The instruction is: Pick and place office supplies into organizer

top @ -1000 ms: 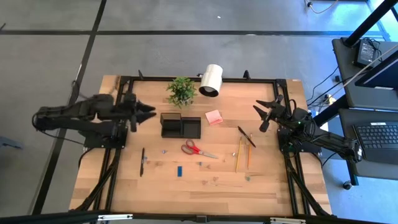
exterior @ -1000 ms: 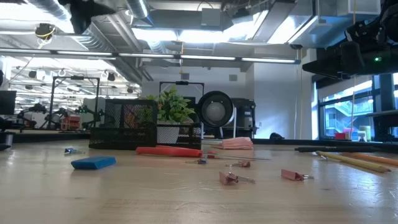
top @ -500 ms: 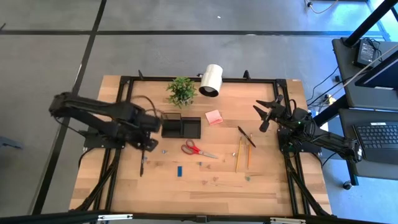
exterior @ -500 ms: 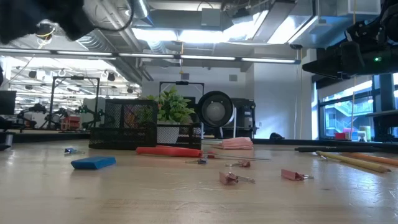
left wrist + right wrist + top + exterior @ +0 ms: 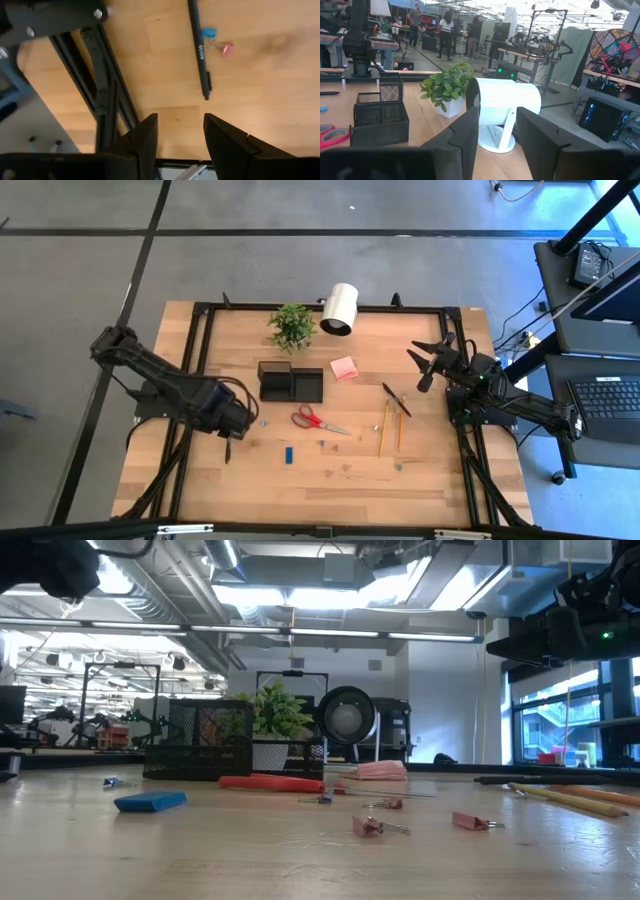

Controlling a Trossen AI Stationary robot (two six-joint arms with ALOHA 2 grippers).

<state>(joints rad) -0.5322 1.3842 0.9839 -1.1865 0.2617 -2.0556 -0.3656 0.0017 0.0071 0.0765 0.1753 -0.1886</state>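
Observation:
My left gripper [image 5: 232, 425] [image 5: 180, 135] is open and points down at the table's left side, above one slim dark pen [image 5: 229, 440] [image 5: 200, 50] that lies flat beside a blue clip [image 5: 207, 32] and a pink clip [image 5: 226, 48]. The black organizer [image 5: 290, 382] [image 5: 210, 750] [image 5: 380, 117] stands mid-table. Red-handled scissors [image 5: 315, 419], a blue block [image 5: 287, 454] [image 5: 150, 802], a pink pad [image 5: 344, 368], yellow pencils [image 5: 390, 427] and a second dark pen [image 5: 396, 398] lie on the wood. My right gripper [image 5: 425, 365] [image 5: 497, 135] is open and raised near the table's far right.
A green potted plant [image 5: 291, 327] [image 5: 445, 87] and a white cylindrical lamp [image 5: 341, 308] [image 5: 502, 107] stand at the far edge. Small clips [image 5: 370, 827] are scattered near the front. The black table frame [image 5: 107, 85] runs under my left gripper. People stand in the room behind.
My left arm has swung from beside the organizer's left end toward the table's near edge and has tipped downward. Its gripper now hangs over the dark pen on the left side. Nothing on the table has moved.

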